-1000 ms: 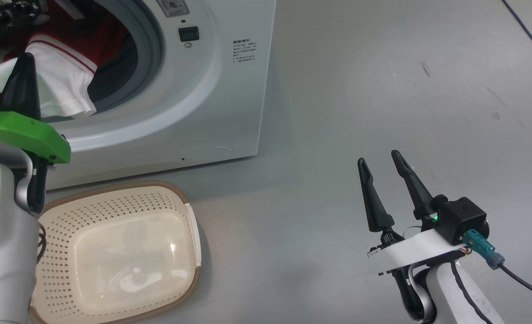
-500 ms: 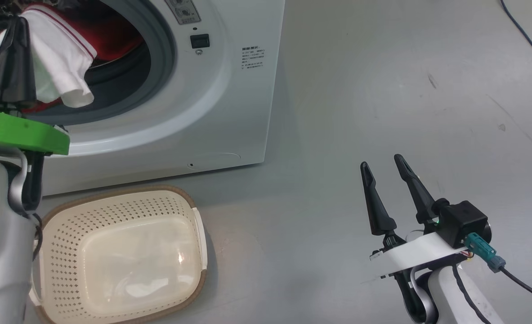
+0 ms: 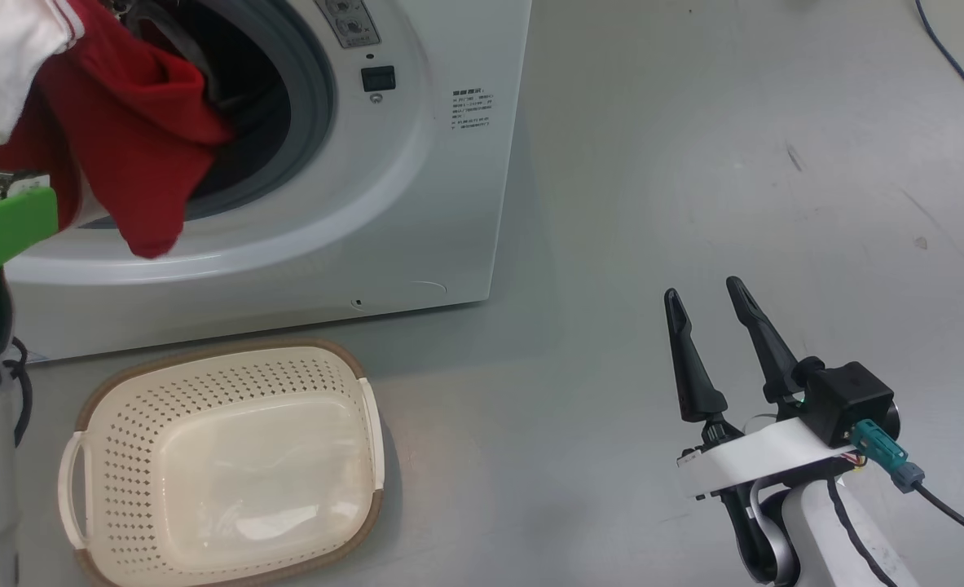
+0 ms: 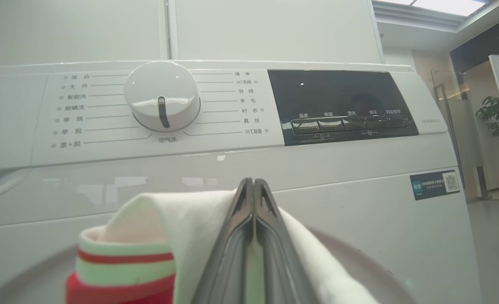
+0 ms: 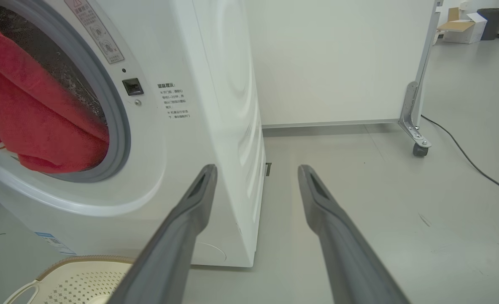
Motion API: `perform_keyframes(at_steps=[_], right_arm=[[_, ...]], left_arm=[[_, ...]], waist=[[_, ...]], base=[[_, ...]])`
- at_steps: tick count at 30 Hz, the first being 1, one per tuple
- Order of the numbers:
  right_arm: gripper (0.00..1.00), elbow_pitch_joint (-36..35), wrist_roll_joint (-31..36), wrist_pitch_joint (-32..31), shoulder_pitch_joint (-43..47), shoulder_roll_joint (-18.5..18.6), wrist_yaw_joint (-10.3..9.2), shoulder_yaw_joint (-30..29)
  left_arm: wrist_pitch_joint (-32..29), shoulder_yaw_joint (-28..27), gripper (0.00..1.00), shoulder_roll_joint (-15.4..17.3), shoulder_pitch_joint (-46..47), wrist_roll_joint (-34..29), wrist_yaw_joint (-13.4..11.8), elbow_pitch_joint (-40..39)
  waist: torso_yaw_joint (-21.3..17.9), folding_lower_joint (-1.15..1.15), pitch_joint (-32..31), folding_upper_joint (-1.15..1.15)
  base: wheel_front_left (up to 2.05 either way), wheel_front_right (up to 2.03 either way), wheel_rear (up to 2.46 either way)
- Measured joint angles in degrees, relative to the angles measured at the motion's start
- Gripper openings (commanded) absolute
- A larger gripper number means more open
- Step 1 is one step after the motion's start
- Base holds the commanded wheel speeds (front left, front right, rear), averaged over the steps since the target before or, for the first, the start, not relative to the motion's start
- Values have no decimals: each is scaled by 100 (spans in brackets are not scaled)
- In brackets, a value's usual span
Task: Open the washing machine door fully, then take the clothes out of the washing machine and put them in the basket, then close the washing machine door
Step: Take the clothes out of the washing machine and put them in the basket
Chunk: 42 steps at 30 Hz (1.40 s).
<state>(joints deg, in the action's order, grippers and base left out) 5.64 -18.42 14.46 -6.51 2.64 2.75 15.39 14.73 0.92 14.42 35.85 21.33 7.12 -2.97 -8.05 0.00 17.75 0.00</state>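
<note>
Left fingers [image 4: 229, 247] pinched together, right fingers [image 3: 690, 367] spread apart

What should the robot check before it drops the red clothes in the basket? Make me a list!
1. Left pincer shut on the clothes: ok.
2. Clothes fully out of the washing machine: not ok, red fabric trails across its opening.
3. Basket empty, on the floor in front of the machine: ok.
4. Right pincer open, off to the side: ok.
5. More clothes deeper in the drum: cannot tell.
</note>
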Motion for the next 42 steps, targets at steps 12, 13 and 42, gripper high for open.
perform_keyframes(at_steps=[12, 13, 42], right_arm=[[100, 14, 35, 0, 2, -1, 22, 0], [100, 16, 35, 0, 4, -1, 22, -1], [100, 4, 42, 0, -6, -3, 74, 135]], left_arm=[[4, 327, 0, -77, -886, 108, 0, -388], [4, 414, 0, -78, -1031, 159, 0, -307], [-786, 1160, 0, 288, -2488, 455, 7, 2635]], waist=[[44, 0, -40, 0], [45, 0, -42, 0], [-373, 0, 407, 0]], base=[[0, 0, 0], [0, 0, 0], [0, 0, 0]])
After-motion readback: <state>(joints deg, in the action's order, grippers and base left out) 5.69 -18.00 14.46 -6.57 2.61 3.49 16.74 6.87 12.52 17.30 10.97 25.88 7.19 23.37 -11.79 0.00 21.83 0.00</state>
